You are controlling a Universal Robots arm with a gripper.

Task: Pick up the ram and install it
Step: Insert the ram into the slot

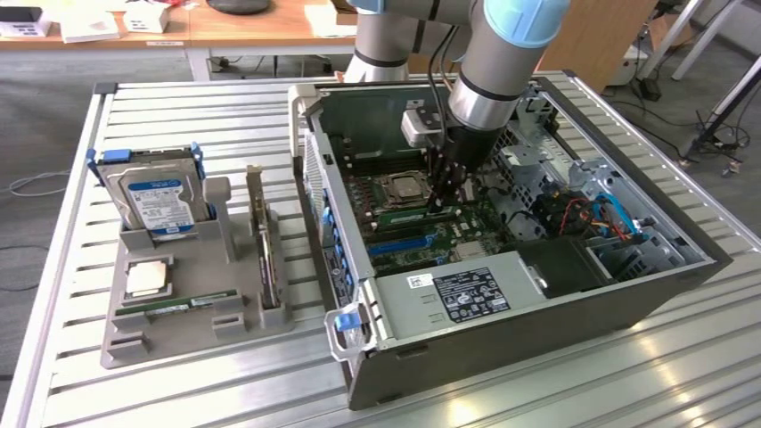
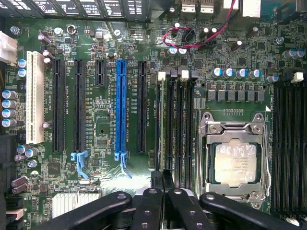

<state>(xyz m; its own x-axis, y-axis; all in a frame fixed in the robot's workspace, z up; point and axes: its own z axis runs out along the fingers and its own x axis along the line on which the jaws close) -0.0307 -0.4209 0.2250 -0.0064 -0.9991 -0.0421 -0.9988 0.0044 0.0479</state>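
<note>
One stick of ram (image 1: pixel 419 217) is seen standing on edge in a memory slot (image 2: pixel 158 124) beside the processor (image 2: pixel 235 163), inside the open computer case (image 1: pixel 666 267) on the surface (image 1: pixel 178 392). The gripper (image 2: pixel 161 191) is pressed together, apparently pinching the ram's top edge, and is held directly above so the stick stays lined up with the slot.

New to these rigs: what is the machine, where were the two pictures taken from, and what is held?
A robot arm reaches into an open computer case on a metal table. One camera watches from outside; the other rides on the wrist, looking at the circuit board. The gripper is shut, its tips at a green memory stick standing in a slot beside the processor; gripping or pressing, I cannot tell. A grey holder beside the case carries a hard drive and a card.
</note>
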